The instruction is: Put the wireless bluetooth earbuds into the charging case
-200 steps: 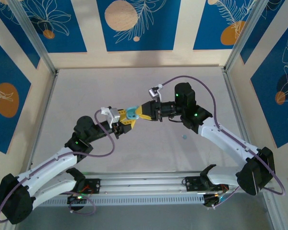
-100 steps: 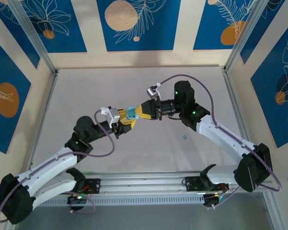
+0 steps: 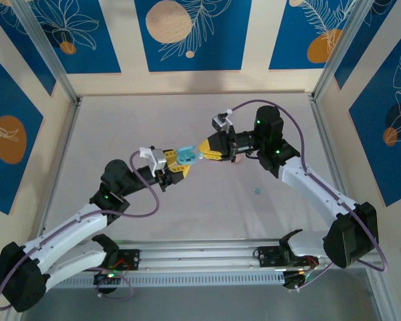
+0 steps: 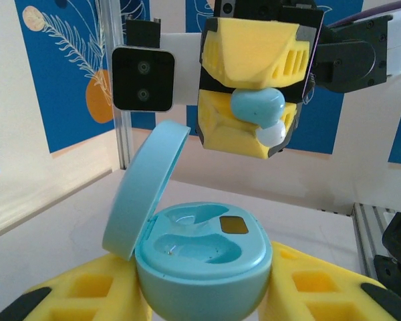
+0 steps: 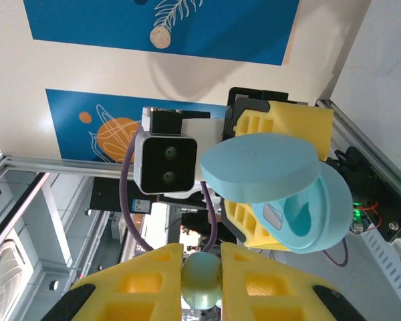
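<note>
Two claws are raised above the table (image 3: 120, 134), tips close together. Your left claw (image 3: 179, 167) is clamped on the light blue case (image 4: 200, 257), whose lid (image 4: 146, 187) is swung up and whose wells are exposed. Your right claw (image 5: 201, 257) is pinched on a light blue earbud (image 4: 256, 105), held near the open case and clear of it. One tiny light blue bead (image 3: 256, 190) lies on the table, well apart.

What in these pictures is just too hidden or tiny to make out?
- Top view: the speck on the table is too small to identify.
- Left wrist view: the rear of the earbud is buried between the right jaws.
- Left wrist view: the base of the case is cut off by the bottom edge.
</note>
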### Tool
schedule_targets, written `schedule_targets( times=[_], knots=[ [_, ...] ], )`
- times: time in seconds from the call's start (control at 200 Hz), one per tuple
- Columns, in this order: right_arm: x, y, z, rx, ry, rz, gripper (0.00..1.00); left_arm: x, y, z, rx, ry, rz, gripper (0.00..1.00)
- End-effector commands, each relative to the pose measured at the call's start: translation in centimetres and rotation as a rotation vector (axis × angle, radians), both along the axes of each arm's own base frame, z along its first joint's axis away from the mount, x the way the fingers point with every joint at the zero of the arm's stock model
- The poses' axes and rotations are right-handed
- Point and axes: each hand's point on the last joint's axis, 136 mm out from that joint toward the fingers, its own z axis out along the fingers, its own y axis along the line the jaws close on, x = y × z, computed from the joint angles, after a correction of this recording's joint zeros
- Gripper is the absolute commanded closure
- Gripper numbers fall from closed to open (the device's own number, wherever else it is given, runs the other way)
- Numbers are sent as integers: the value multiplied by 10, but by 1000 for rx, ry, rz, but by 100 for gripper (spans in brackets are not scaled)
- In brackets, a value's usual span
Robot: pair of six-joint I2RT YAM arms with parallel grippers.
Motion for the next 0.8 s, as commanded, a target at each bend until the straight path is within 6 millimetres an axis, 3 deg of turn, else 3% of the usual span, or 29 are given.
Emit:
schedule_targets(
  times=[0.0, 0.41, 0.795],
  knots=[
    [0, -2, 14, 11, 15, 34, 81, -7, -8, 26, -39, -75, -52, 62],
    [8, 3, 8, 8, 57, 28, 81, -2, -8, 29, -38, -98, -32, 62],
    [-2, 5, 12, -14, -1, -7, 81, -5, -3, 29, -44, -92, -19, 62]
  ],
)
